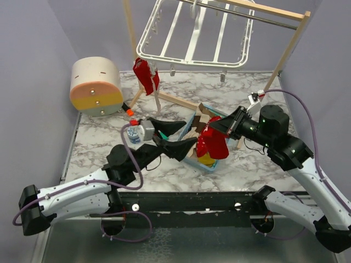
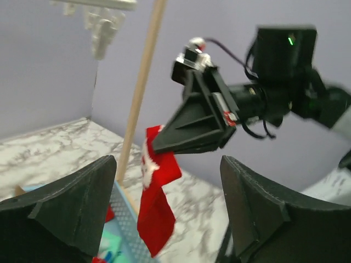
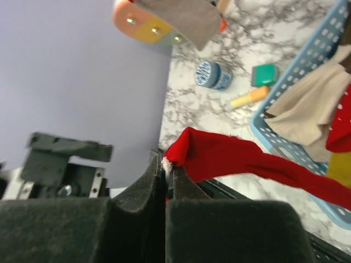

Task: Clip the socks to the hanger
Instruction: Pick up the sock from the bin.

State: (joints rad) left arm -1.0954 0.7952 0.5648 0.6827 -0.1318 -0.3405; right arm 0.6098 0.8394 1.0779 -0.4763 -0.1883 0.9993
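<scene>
My right gripper [image 1: 213, 127] is shut on the cuff of a red sock [image 1: 213, 143] with pale marks and holds it hanging over the light-blue basket [image 1: 204, 163]. The sock also shows in the left wrist view [image 2: 156, 205] and in the right wrist view [image 3: 241, 159]. My left gripper [image 1: 181, 137] is open and empty just left of the hanging sock, its fingers [image 2: 71, 203] facing it. The white hanger [image 1: 194, 35] hangs at the back from the wooden stand. Another red sock [image 1: 146, 75] hangs clipped at its front left corner. Beige and yellow socks [image 1: 204, 159] lie in the basket.
A pink and yellow cylinder-shaped box [image 1: 96, 86] stands at the back left. A blue-capped bottle [image 1: 133, 133] and a small orange piece [image 1: 130, 112] lie on the marble table near my left gripper. The wooden stand's legs [image 1: 181, 101] cross the back of the table.
</scene>
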